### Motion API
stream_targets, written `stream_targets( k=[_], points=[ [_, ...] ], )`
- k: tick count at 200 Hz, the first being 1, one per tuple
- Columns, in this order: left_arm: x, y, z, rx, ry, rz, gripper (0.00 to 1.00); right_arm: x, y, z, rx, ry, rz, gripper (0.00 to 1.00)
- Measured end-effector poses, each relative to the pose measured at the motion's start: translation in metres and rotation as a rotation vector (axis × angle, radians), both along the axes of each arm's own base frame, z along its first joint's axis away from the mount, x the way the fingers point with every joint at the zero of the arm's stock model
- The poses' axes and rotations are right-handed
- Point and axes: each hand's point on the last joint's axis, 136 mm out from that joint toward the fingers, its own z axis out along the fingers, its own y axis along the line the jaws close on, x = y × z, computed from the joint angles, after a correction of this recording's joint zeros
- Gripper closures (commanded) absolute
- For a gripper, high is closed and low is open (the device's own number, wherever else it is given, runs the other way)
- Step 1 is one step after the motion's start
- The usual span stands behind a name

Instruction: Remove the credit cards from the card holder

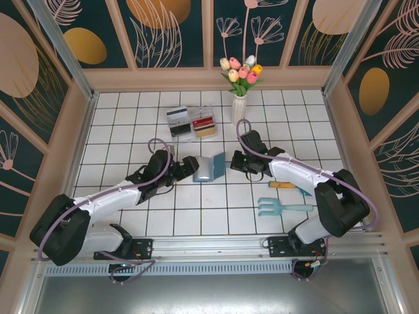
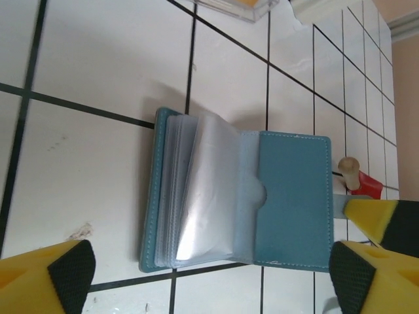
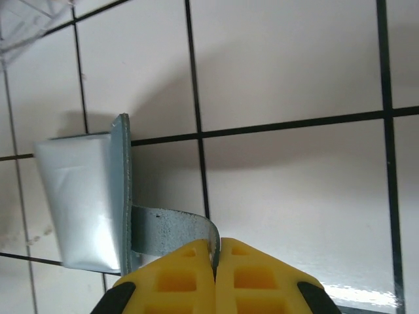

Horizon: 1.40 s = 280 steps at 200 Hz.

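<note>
Teal card holder point(image 1: 208, 168) lies open mid-table, sleeves seemingly empty — credit cards point(image 1: 204, 125) sit in the far clear tray point(image 1: 192, 110). Our right tool point(image 3: 215, 248) pinches its strap point(image 3: 171, 230); our left tool point(image 2: 211, 271) gapes wide over it. Next, we judge, comes letting go.

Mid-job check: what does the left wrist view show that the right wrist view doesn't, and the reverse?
Left wrist: the card holder lying open, clear sleeves fanned up, and the left end effector open, a finger either side. Right wrist: the right end effector shut on the holder's strap, close up. Both: the teal card holder on white tiles.
</note>
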Motion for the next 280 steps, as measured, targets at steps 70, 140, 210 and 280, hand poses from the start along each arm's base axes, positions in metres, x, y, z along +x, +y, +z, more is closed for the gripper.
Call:
stream_targets(
  k=[70,140,210,280],
  points=[
    [0.002,-0.019,-0.01,-0.024,0.035,-0.072,0.32,-0.006,-0.011,-0.035,-0.104,0.045,0.041,0.96],
    [0.02,-0.041,0.017,-0.053,-0.029,-0.13,0.46,-0.003,-0.008,-0.041,-0.126,0.025,0.092,0.95],
    [0.033,-0.054,-0.006,0.038,0.015,-0.193,0.35,-0.003,-0.004,-0.04,-0.127,0.009,0.118,0.95],
    [0.045,-0.064,-0.029,0.086,0.052,-0.219,0.35,0.0,-0.002,-0.036,-0.131,-0.009,0.142,0.95]
  ],
)
